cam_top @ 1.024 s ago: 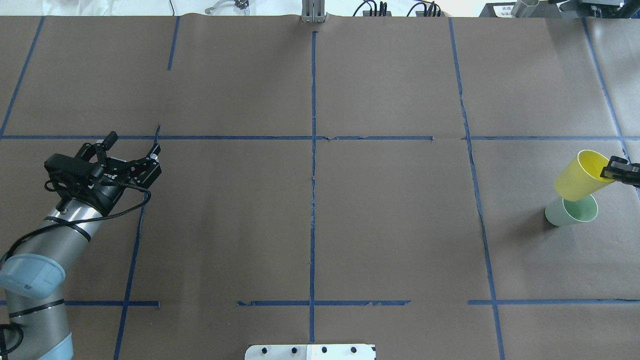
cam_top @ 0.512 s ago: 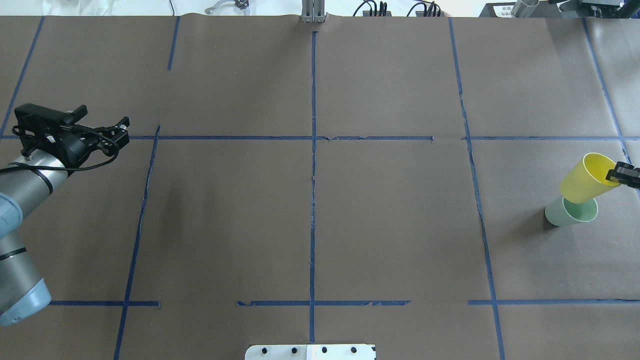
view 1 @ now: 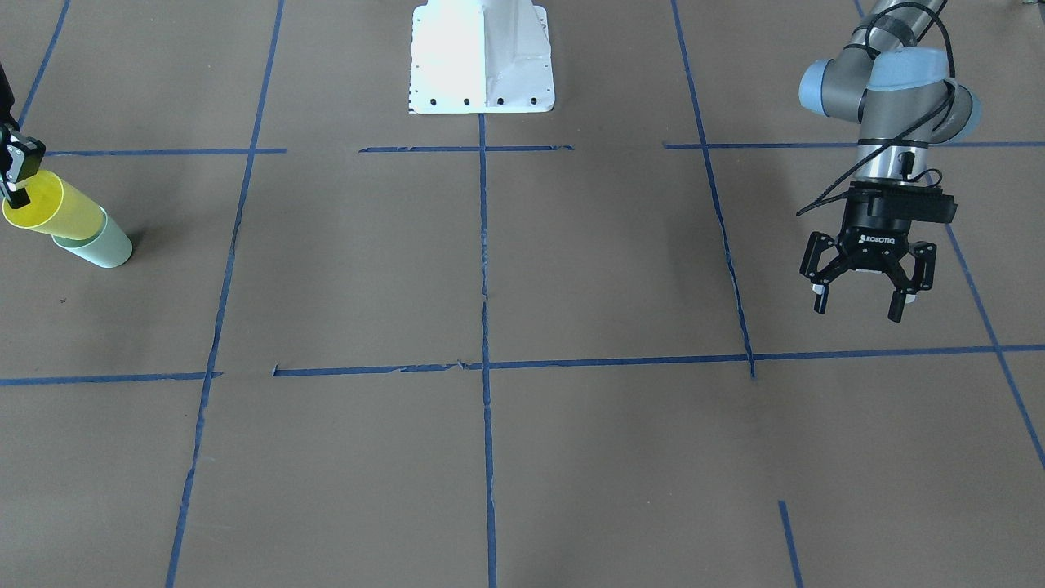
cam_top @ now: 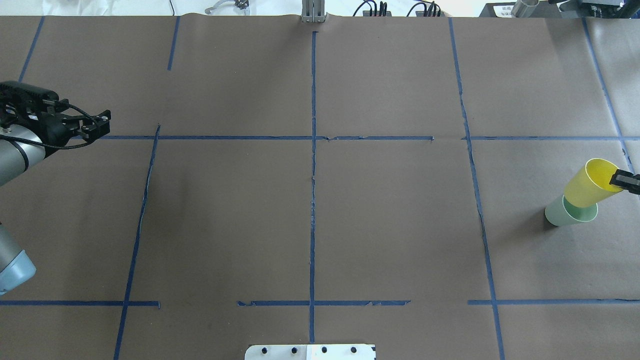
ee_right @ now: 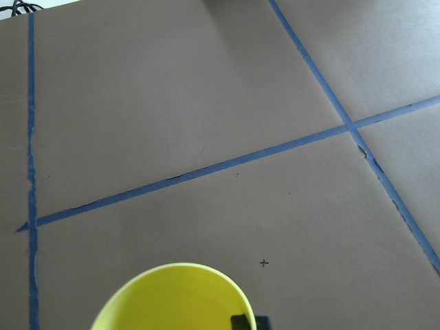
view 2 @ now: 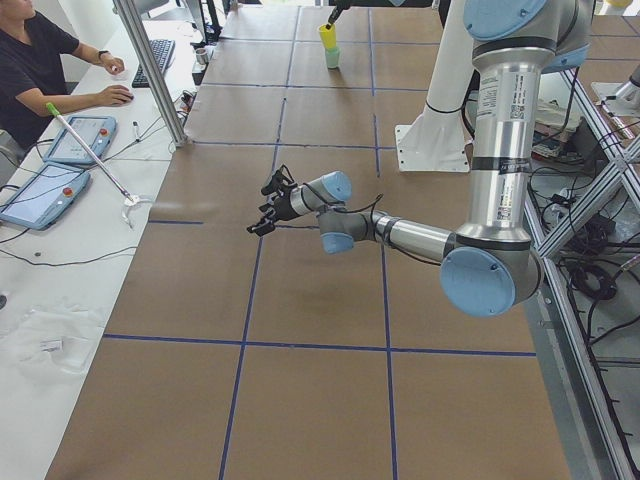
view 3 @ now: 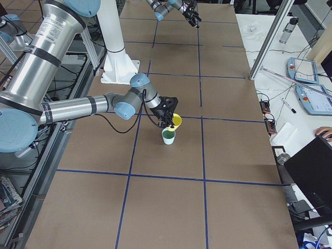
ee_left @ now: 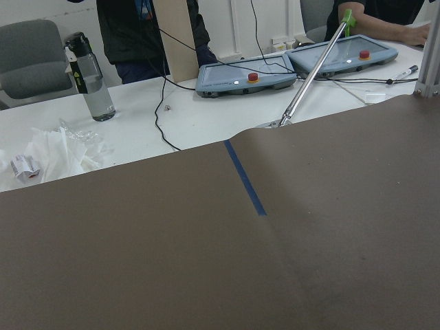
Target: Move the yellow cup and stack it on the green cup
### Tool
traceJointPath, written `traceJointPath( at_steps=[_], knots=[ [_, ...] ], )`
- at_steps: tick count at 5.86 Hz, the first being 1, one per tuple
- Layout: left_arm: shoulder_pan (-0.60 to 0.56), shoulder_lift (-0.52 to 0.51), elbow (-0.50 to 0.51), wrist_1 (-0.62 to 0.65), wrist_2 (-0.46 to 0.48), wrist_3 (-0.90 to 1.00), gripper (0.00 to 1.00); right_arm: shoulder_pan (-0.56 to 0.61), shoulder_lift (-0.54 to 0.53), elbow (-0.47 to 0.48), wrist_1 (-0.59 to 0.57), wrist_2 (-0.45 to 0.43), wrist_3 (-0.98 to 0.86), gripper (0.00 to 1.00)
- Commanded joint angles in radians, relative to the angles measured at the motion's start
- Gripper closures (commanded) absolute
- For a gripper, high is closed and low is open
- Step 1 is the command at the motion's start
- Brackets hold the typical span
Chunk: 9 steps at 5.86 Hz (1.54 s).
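The yellow cup (cam_top: 586, 190) hangs tilted at the table's far right, its base in the mouth of the green cup (cam_top: 565, 214), which stands upright on the brown paper. Both show in the front view, yellow cup (view 1: 57, 214) over green cup (view 1: 104, 243), and in the right view, yellow cup (view 3: 176, 122) over green cup (view 3: 168, 137). My right gripper (cam_top: 624, 180) is shut on the yellow cup's rim; the right wrist view shows the cup's rim (ee_right: 172, 295). My left gripper (view 1: 857, 310) is open and empty, above the table's far left (cam_top: 97, 125).
The white robot base (view 1: 482, 57) stands at the table's near edge. Blue tape lines cross the brown paper. Operators, tablets (ee_left: 247, 77) and a water bottle (ee_left: 89, 75) are on the white bench beyond the far edge.
My left arm has drawn back to the left and away from the table's middle. The yellow cup has barely moved and still hangs tilted over the green cup.
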Motion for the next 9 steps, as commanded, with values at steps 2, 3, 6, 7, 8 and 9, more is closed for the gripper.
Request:
traceJointPath(
  at_steps=[2, 3, 6, 7, 8, 9],
  knots=[
    [-0.006, -0.007, -0.002, 0.008, -0.008, 0.000, 0.00, -0.022, -0.011, -0.024, 0.000, -0.029, -0.002, 1.00],
    [-0.006, -0.009, -0.002, 0.008, -0.008, 0.000, 0.00, -0.025, -0.015, -0.027, 0.000, -0.030, -0.002, 1.00],
    [-0.006, -0.010, -0.003, 0.008, -0.009, 0.000, 0.00, -0.042, -0.017, -0.027, 0.000, -0.029, 0.001, 0.01],
    [-0.006, -0.001, 0.006, 0.012, -0.017, 0.000, 0.00, -0.042, -0.017, -0.027, 0.000, -0.027, 0.000, 0.00],
    [-0.054, 0.001, 0.009, 0.172, -0.137, 0.000, 0.00, -0.040, -0.008, -0.012, 0.008, -0.006, -0.002, 0.00],
    [-0.105, -0.009, 0.009, 0.304, -0.231, 0.014, 0.00, -0.028, 0.008, 0.011, 0.017, 0.087, -0.058, 0.00]
  ],
)
